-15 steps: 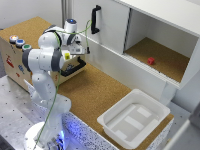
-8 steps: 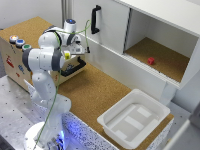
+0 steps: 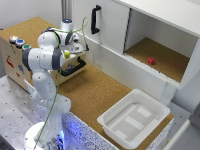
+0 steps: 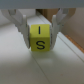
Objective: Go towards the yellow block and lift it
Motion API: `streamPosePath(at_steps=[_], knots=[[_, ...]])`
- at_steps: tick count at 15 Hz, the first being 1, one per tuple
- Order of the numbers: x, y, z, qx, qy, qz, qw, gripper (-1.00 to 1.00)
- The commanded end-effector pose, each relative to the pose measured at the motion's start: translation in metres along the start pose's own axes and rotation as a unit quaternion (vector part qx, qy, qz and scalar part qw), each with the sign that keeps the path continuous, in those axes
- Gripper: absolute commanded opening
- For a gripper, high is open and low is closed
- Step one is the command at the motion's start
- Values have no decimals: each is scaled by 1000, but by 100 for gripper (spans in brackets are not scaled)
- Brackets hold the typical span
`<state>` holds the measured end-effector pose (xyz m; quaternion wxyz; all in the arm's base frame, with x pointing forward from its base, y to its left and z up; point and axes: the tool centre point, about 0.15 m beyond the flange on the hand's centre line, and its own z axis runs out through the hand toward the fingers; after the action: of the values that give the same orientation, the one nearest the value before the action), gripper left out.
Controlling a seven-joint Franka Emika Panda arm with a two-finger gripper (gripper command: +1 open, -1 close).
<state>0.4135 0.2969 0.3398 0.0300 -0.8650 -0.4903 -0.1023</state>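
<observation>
Yellow block [image 4: 41,38] sits between gripper [image 4: 41,26] fingers, seemingly clamped.

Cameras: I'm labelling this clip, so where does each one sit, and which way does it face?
Exterior view: off the arm, high up, looking down on the cork table, cabinet and white tray; the whole arm shows.
Wrist view: on the wrist, looking along the fingers at the yellow block.
Shared: the yellow block and the gripper.
</observation>
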Motion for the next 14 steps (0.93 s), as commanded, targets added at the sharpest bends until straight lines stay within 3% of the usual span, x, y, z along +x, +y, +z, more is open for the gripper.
streamPosePath(at_steps=[1,5,9,11,14], knots=[[-19,15,-64,-36,7,42,998,-100],[-52,48,-94,-71,7,107,992,-100],[-105,89,-134,-127,-6,194,973,-100],[-143,109,-132,-137,-31,244,960,-100],[-194,134,-123,-126,-43,311,941,-100]])
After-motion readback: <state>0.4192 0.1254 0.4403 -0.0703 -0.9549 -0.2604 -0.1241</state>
